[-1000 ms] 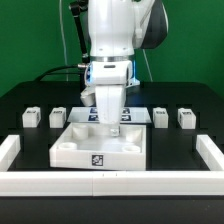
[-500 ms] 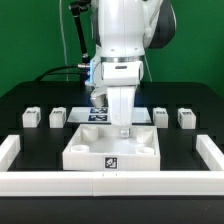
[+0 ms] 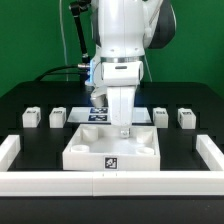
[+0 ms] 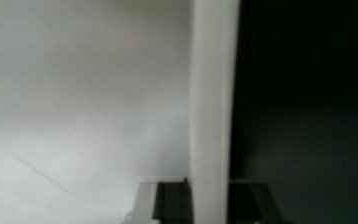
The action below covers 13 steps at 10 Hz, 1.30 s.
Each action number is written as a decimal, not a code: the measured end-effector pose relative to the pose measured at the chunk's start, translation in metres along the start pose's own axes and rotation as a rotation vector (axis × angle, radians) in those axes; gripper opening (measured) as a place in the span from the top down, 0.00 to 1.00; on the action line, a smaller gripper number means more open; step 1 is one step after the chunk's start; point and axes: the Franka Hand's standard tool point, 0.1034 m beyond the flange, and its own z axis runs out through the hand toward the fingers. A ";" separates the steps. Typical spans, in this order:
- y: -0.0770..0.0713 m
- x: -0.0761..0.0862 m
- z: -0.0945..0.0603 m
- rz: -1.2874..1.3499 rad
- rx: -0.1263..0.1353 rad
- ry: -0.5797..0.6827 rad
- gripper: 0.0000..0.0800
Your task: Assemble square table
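Panel at front edge of counter; fingers clamped on its far rim; 4 legs loose, none fitted.

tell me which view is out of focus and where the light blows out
Wrist view: soft all over, the square panel washed to flat pale grey, its rim a blurred bright strip against black. Exterior view: fairly sharp and evenly lit, the arm and its white casing brightest.

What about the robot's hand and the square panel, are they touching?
Yes. The exterior view has the hand at the far rim of the square panel, hiding the contact; the wrist view shows that rim between the fingers, but blurred.
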 end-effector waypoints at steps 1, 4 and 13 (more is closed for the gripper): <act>0.001 0.014 0.001 -0.006 0.000 0.009 0.92; 0.018 0.047 0.003 -0.038 -0.010 0.031 0.92; 0.030 0.074 0.005 -0.021 0.093 0.006 0.92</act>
